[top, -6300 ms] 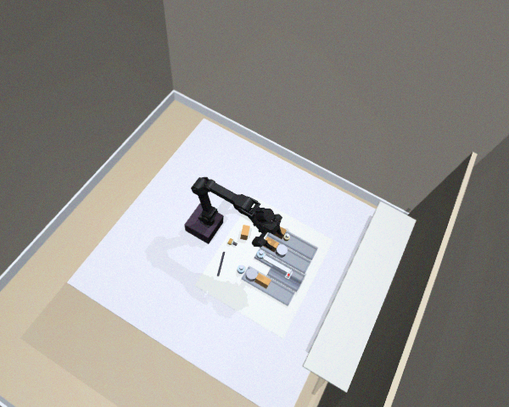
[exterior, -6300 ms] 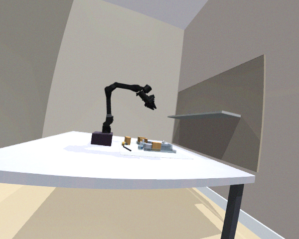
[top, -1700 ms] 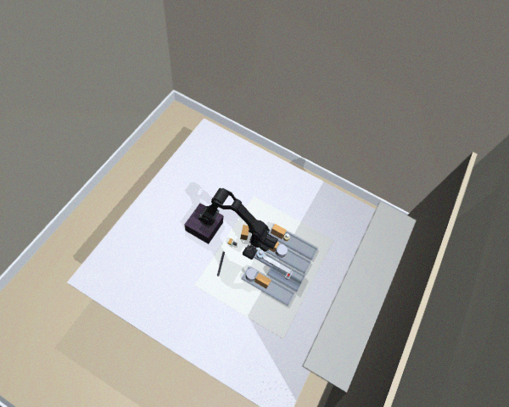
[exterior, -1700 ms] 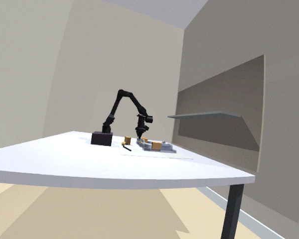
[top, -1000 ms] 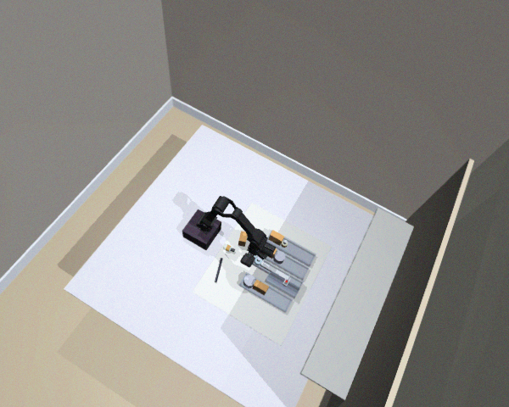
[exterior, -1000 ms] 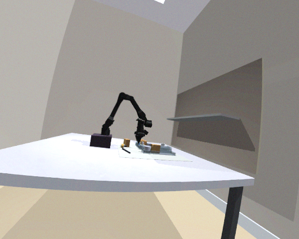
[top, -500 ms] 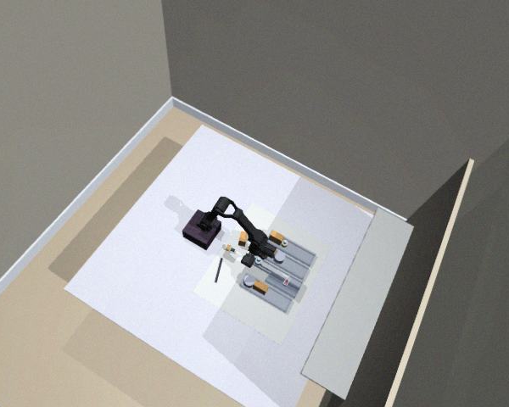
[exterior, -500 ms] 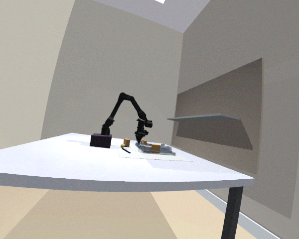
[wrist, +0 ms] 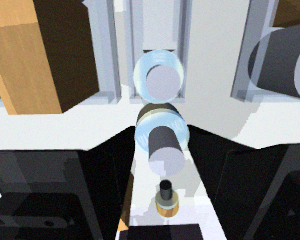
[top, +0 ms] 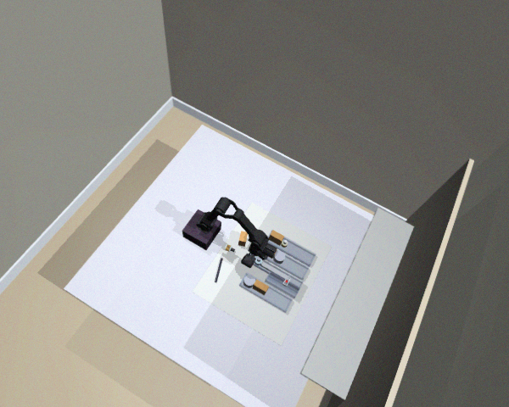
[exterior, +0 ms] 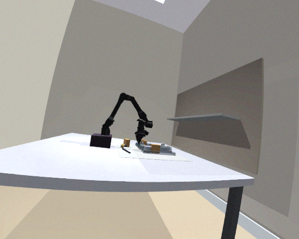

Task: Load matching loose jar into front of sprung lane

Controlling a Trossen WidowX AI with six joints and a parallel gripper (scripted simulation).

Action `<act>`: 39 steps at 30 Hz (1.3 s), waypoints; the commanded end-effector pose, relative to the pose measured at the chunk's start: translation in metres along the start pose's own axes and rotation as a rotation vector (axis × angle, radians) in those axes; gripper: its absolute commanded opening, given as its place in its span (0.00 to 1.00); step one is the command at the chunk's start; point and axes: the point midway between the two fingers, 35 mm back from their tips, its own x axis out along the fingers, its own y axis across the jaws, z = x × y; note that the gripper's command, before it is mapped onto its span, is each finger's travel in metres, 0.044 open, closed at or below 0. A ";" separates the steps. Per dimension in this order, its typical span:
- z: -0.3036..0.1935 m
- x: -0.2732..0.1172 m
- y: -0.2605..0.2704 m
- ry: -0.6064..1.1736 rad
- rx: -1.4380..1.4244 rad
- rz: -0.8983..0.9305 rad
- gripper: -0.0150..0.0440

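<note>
Top: your hand (top: 258, 260) (exterior: 138, 143) (wrist: 160, 130) is at the sprung lane's (top: 284, 280) (wrist: 186, 50) front; exterior: it points down, presumably keeping the jar upright; wrist: it grips the loose blue jar (wrist: 161, 131) just before the matching lane jar (wrist: 158, 76), seemingly aligned to push the row back.

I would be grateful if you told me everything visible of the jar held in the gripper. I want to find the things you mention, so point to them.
The pale-blue jar with a grey cylindrical top (wrist: 166, 156) looks glassy and glossy, with a dark, cream-edged band at its far side. It is held between the black fingers, roughly upright, just short of a similar blue jar (wrist: 158, 76) in the lane. Whether the two touch, I cannot tell.
</note>
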 end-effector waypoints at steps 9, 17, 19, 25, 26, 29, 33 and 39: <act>0.010 0.000 0.001 -0.018 0.004 0.005 0.25; 0.013 0.000 0.001 -0.019 0.004 0.005 0.25; 0.014 0.000 0.001 -0.019 0.004 0.005 0.25; 0.016 0.000 0.001 -0.019 0.004 0.005 0.25; 0.016 0.000 0.001 -0.019 0.004 0.005 0.25; 0.018 0.000 0.001 -0.019 0.004 0.005 0.25; 0.019 0.000 0.001 -0.019 0.004 0.005 0.25; 0.021 0.000 0.001 -0.019 0.004 0.005 0.25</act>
